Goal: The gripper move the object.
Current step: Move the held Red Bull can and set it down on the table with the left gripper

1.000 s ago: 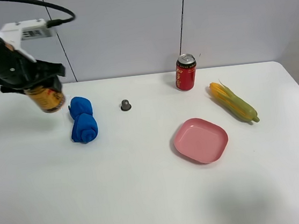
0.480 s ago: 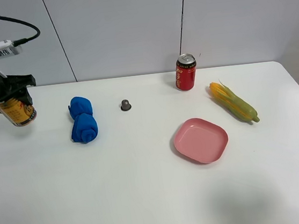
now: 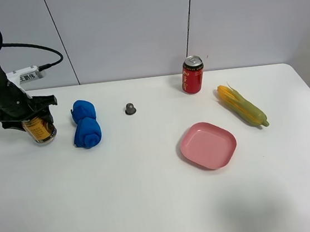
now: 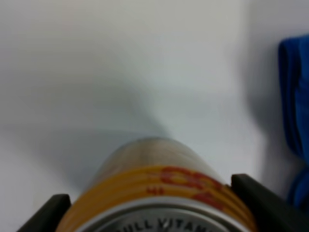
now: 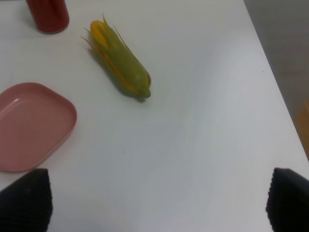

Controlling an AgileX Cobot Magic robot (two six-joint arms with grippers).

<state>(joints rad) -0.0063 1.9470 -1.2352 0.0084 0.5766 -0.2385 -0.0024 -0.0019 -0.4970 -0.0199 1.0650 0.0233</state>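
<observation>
My left gripper [image 3: 27, 115], black, is shut on the short yellow-gold can [image 3: 39, 131] with red markings, at the table's far left, just left of the blue cloth. The can is tilted and low at the table; I cannot tell whether it touches. In the left wrist view the can [image 4: 159, 188] fills the lower middle, with a black finger [image 4: 258, 203] on each side of it. My right gripper [image 5: 157, 200] is open and empty above the table's right part, and is out of the exterior view.
A rolled blue cloth [image 3: 85, 124] lies right beside the can. A small grey cap [image 3: 130, 109], a tall red soda can [image 3: 192, 75], a corn cob [image 3: 242, 106] and a pink plate [image 3: 208, 144] lie further right. The table's left edge is close.
The left gripper, holding the can, first swung left, then came back right and lower beside the blue cloth. Nothing else has moved.
</observation>
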